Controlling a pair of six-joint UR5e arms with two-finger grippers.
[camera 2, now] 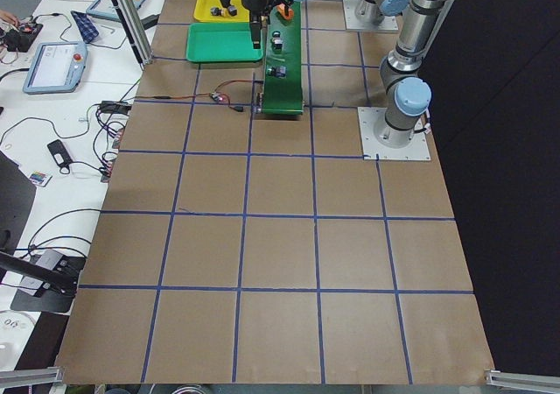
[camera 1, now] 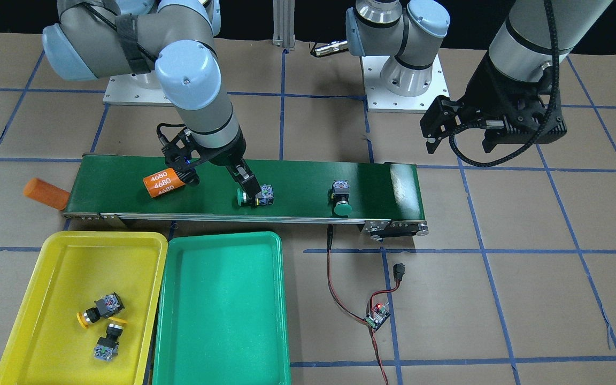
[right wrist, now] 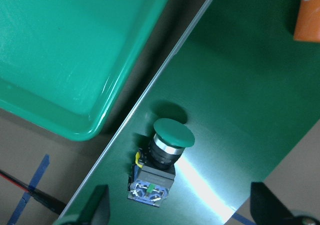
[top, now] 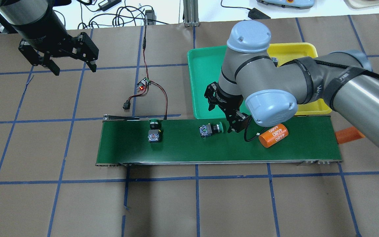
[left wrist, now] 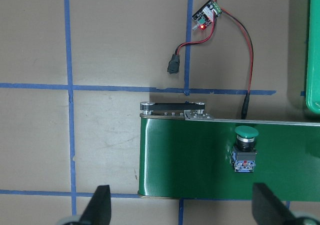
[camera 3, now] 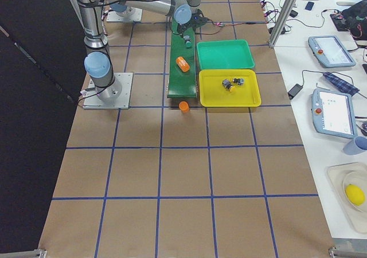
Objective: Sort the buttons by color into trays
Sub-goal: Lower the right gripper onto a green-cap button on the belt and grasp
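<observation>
A green button (camera 1: 254, 197) (top: 211, 129) (right wrist: 165, 155) lies on its side on the dark-green conveyor belt (camera 1: 297, 182). My right gripper (camera 1: 217, 179) (top: 224, 112) (right wrist: 182, 210) hangs open right over it, fingers spread to either side and holding nothing. A second green button (camera 1: 341, 198) (top: 154, 130) (left wrist: 245, 147) lies farther along the belt. Two yellow buttons (camera 1: 99, 309) (camera 1: 109, 337) rest in the yellow tray (camera 1: 46, 251). Beside it, the green tray (camera 1: 222, 299) (top: 202, 82) holds nothing. My left gripper (camera 1: 460, 144) (top: 74, 67) (left wrist: 182, 207) is open, high above the bare table, away from the belt.
An orange cylinder marked 4680 (camera 1: 164, 183) (top: 273, 135) lies on the belt close beside the right gripper. Another orange cylinder (camera 1: 46, 193) lies off the belt's end. A small controller board (camera 1: 377, 314) with red and black wires sits on the table near the belt's other end.
</observation>
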